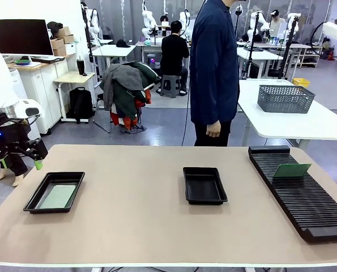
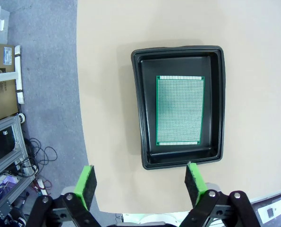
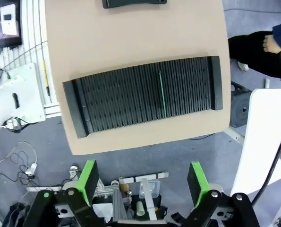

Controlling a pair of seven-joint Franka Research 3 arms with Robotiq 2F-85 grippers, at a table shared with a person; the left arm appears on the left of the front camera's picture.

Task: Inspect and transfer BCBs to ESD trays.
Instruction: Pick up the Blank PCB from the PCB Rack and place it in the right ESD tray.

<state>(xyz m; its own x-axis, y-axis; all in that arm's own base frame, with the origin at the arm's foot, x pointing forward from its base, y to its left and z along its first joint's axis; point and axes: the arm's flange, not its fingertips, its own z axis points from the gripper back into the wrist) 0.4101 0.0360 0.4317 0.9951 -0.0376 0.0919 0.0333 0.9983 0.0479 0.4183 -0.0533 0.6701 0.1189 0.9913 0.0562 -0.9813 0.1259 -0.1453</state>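
Left wrist view, BCB flat, lengthwise in tray

Was robotics lab or workshop: white rectangular worktables far beyond left gripper; black flat monitor, brown cardboard boxes nearer behind it; person seated at bench.
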